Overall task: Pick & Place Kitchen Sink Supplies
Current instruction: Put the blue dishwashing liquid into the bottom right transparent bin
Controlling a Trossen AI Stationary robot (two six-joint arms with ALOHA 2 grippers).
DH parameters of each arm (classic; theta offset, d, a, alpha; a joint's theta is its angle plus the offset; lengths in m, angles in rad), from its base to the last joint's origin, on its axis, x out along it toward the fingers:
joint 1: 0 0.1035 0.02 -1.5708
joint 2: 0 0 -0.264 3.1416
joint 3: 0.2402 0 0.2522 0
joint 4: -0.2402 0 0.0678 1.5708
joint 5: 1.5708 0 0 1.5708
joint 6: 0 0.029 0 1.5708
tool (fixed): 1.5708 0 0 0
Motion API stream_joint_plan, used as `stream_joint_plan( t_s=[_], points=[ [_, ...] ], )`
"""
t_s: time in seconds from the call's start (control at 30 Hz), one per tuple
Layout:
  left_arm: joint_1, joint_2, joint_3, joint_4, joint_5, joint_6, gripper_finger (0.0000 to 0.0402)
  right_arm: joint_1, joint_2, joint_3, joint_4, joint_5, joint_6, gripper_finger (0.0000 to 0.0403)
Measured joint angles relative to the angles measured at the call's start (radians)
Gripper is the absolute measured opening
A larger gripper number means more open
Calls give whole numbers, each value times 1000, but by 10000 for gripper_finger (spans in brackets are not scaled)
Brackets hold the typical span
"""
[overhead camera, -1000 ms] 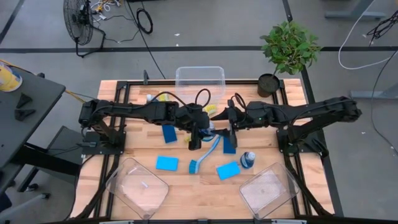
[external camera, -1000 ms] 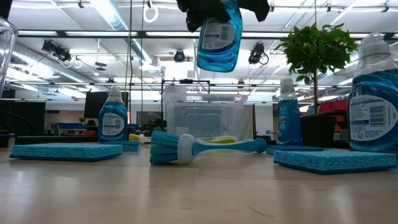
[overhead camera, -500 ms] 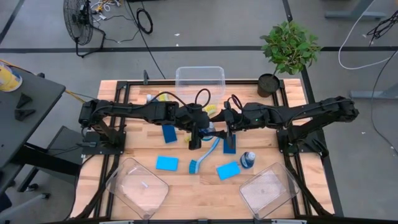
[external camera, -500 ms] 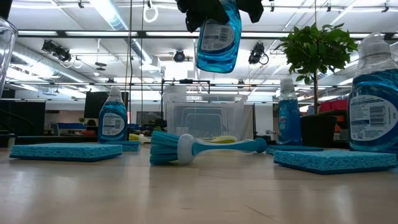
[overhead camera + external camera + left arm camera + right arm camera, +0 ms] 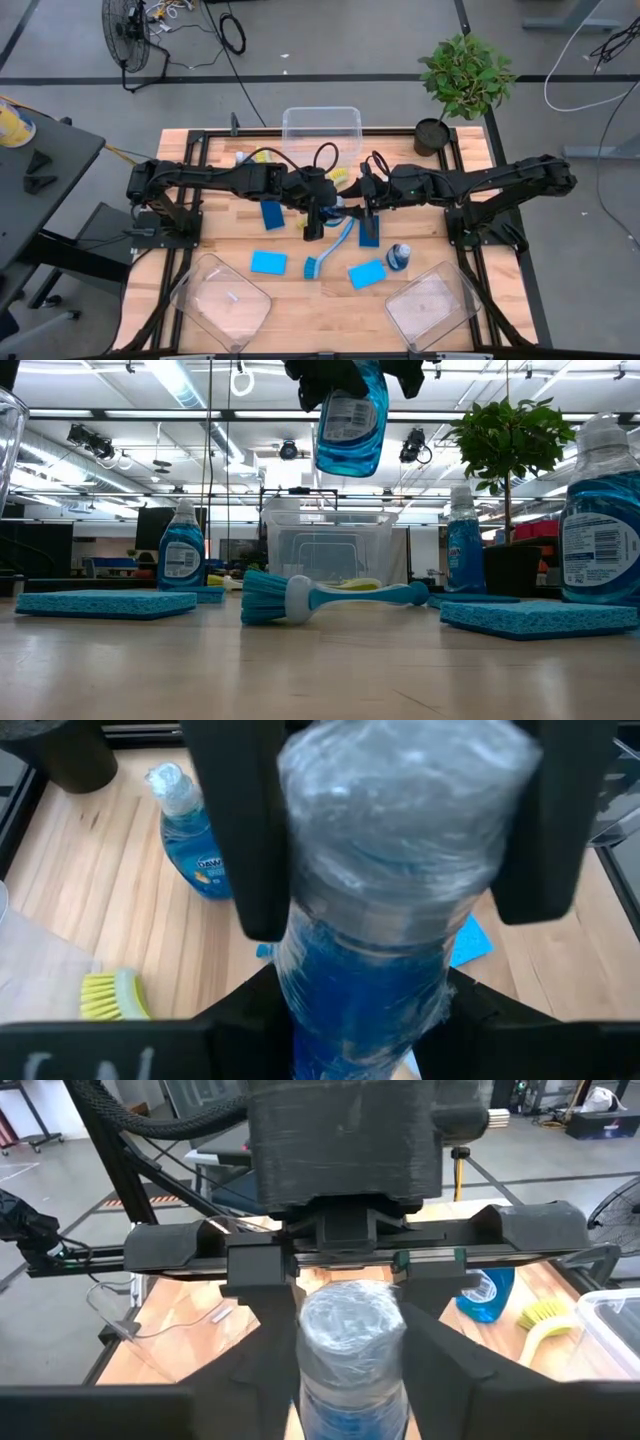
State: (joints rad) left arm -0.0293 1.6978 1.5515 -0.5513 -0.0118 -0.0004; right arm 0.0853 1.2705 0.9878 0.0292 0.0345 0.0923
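Wooden table [image 5: 215, 235]: above the blue brush [image 5: 328, 250], left gripper [image 5: 318, 208] clamps a soap bottle [image 5: 350, 420]; right gripper [image 5: 352, 200] closes beside it, grip unclear.

Both arms meet mid-table — left gripper [image 5: 322, 212] clamped.

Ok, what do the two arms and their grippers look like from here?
Both arms are dark, jointed links with black cables looping over them. The left gripper has two flat, matte black fingers; the right gripper has black angled fingers below a wide black crossbar with a small green mark.

Blue soap bottle [image 5: 350, 422] w/ white label, light-blue sponge [image 5: 268, 262], blue-white brush [image 5: 330, 598], yellow-green brush [image 5: 113, 996].
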Motion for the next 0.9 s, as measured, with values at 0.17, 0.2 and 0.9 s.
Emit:
stream_joint_plan(
  t_s=[0.17,0.2,0.9],
  points=[
    [0,0,-1,-2,0,-6,149,0,0,0,-2,2,-7,125],
    [0,0,-1,-2,6,-5,150,0,0,0,-2,1,-7,125],
    [-1,-95,0,-6,56,-72,313,2,-146,-2,-123,-54,-23,123]
  ],
)
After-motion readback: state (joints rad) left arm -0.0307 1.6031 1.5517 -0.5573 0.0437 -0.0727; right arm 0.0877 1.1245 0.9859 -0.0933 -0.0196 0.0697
